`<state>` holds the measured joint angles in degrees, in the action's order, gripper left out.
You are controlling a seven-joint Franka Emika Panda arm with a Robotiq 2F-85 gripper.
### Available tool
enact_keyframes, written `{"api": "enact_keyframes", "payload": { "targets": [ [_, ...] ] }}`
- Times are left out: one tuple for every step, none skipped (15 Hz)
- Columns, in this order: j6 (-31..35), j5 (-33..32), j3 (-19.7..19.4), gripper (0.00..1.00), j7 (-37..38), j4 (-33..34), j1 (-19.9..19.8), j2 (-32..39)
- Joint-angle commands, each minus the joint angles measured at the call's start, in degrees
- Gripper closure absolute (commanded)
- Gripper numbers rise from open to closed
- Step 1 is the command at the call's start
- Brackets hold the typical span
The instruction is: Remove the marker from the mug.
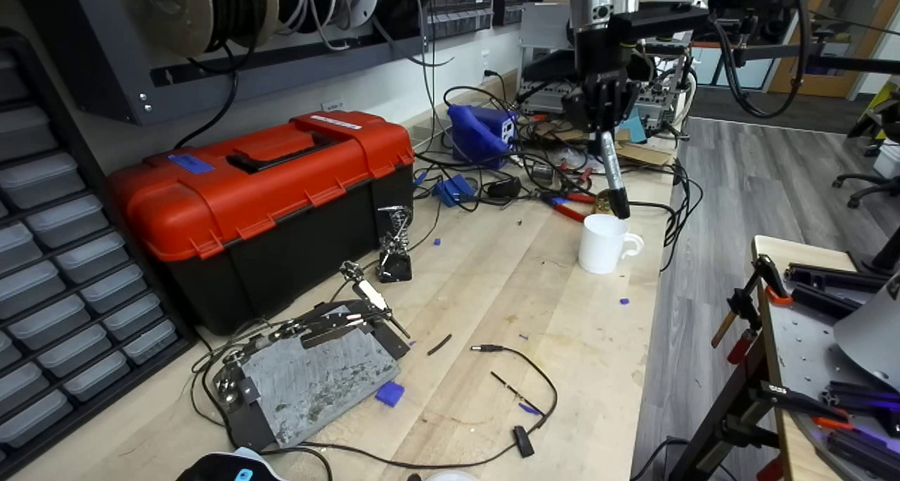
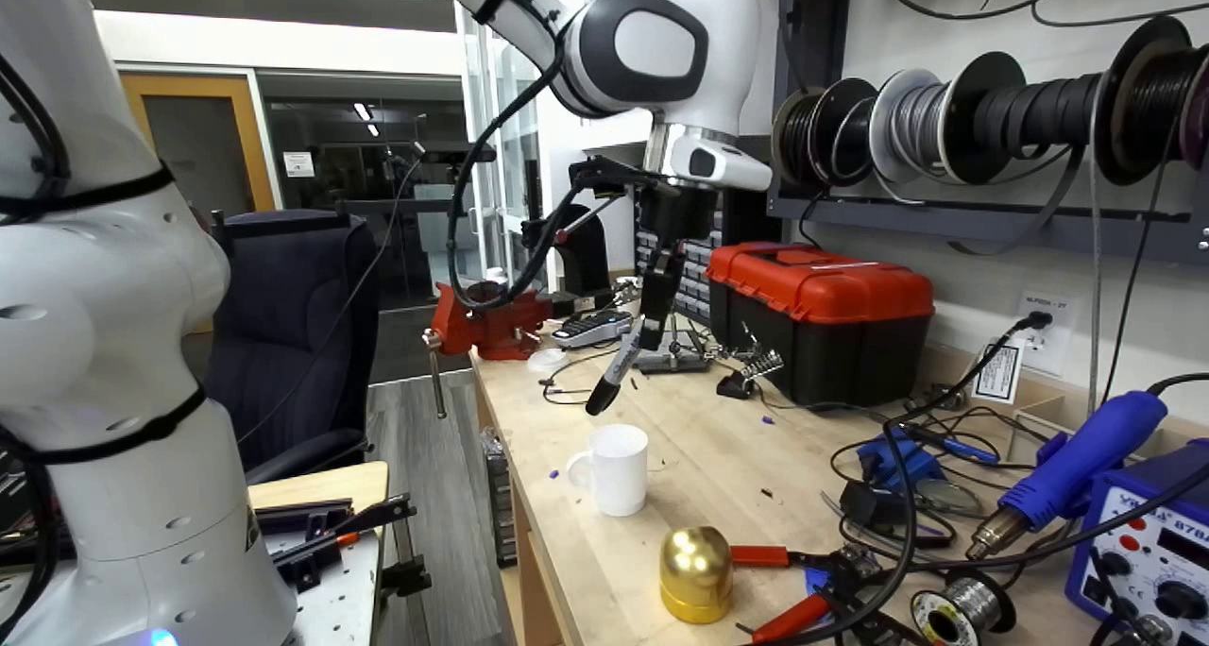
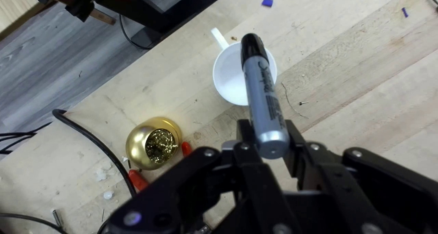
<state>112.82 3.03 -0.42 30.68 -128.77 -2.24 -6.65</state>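
Above the white mug, the end effector pinches the grey marker between its two fingers, near the marker's rear end. The marker slants downward, its black cap the lowest part, and in an exterior view a gap shows between that cap and the mug's rim. So it is fully out of the mug, held in the air. The wrist view shows the cap and part of the body across the mug's opening and white inside.

The mug stands upright on the pale wooden surface, near the long edge, its handle turned toward that edge. Near it sits a rounded gold pot with curly metal shavings in its opening, and beside the pot lie red-handled pliers. A thick black cable runs past the pot in the wrist view. Farther off on the surface stand a toolbox with a red lid and black body, a grey plate fitted with small clamps, and a blue box with dials. A red vise sits at one end of the surface.
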Motion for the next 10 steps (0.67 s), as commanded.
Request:
{"api": "enact_keyframes", "payload": {
  "targets": [
    [-6.2, -1.7, 2.9, 0.96, 1.6, 2.3, 1.6, -4.6],
    [-8.2, -1.7, 4.1, 0.96, 1.1, 4.5, 2.2, -3.8],
    [-10.0, -1.4, 5.1, 0.96, 0.9, 6.5, 2.8, -3.1],
    [-11.4, -1.2, 6.1, 0.96, 0.6, 8.5, 3.5, -1.9],
    [-12.7, -1.1, 7.1, 0.96, 0.4, 10.9, 4.2, -0.1],
    [-13.5, -1.0, 7.8, 0.96, 0.2, 12.8, 4.9, 1.4],
    [-13.9, -1.0, 8.3, 0.96, -0.3, 14.4, 5.4, 3.0],
    [-14.0, -0.9, 8.5, 0.96, -0.7, 15.9, 5.9, 4.7],
    [-13.9, -0.7, 8.5, 0.96, -1.5, 17.6, 6.3, 7.0],
    [-13.9, -0.5, 8.4, 0.96, -1.8, 19.1, 6.6, 9.2]
  ]
}}
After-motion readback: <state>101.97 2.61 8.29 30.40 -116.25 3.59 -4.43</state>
